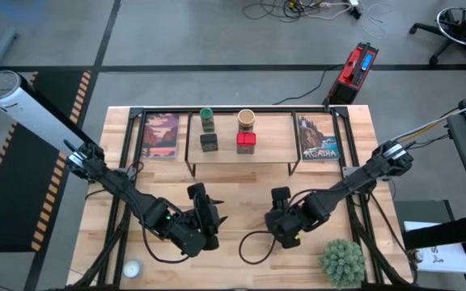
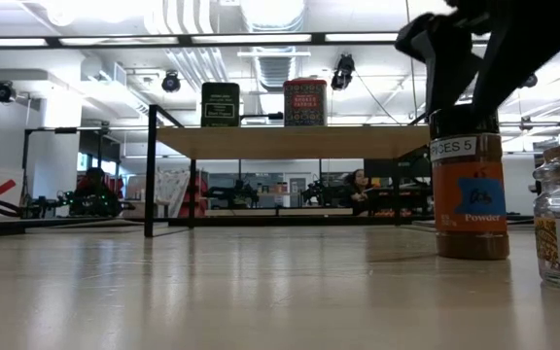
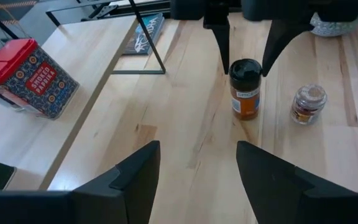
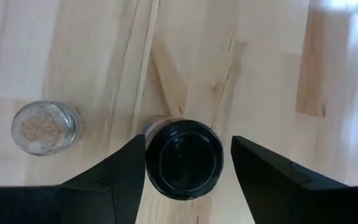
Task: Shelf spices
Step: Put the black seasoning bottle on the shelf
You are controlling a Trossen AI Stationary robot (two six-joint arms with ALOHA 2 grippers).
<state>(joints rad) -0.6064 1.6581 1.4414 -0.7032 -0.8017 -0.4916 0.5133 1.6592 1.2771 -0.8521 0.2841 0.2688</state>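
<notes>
The dark-capped brown bottle (image 3: 246, 87) stands upright on the tabletop. My right gripper (image 4: 188, 144) is open and points down over it, one finger on each side of the black cap (image 4: 184, 158); I see no plain touch. The tiny clear jar (image 3: 308, 103) stands on its base close beside the bottle. My left gripper (image 3: 197, 168) hangs open above the table, facing the bottle, with nothing between its fingers. On the shelf (image 1: 241, 155) stand the green-lidded jar (image 1: 207, 119), the black box (image 1: 209, 142), the tan round jar (image 1: 246, 120) and the red tin (image 1: 246, 142).
Two picture cards (image 1: 161, 136) (image 1: 318, 137) stand at the shelf's ends. A green spiky plant (image 1: 342, 260) sits at the near right corner and a small white round thing (image 1: 132, 267) at the near left. Bare tabletop lies between the shelf and the grippers.
</notes>
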